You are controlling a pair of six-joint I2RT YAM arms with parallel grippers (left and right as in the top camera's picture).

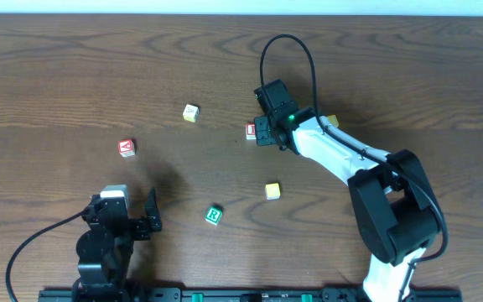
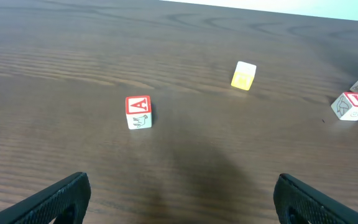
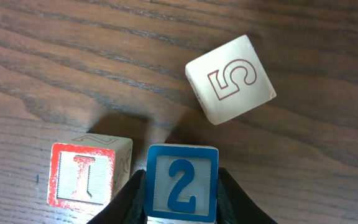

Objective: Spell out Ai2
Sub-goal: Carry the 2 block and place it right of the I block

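Note:
In the right wrist view the blue-faced "2" cube [image 3: 182,190] sits between my right gripper's [image 3: 182,202] black fingers [image 3: 127,199], which press on both its sides. The red-faced "I" cube [image 3: 82,174] lies just to its left, almost touching it. Overhead, the right gripper [image 1: 267,130] covers the "2" cube, and the "I" cube [image 1: 251,131] shows at its left. The red-faced "A" cube [image 1: 126,148] rests alone far to the left, ahead of my left gripper [image 1: 126,210]. The left gripper [image 2: 182,202] is wide open and holds nothing, with the "A" cube [image 2: 138,112] well ahead of it.
A whitish cube marked "5" [image 3: 230,79] lies just beyond the "2" cube. A yellow cube [image 1: 191,112] is at the back centre, another yellow cube [image 1: 272,191] is in front of the right arm, and a green "R" cube [image 1: 214,216] is near the front.

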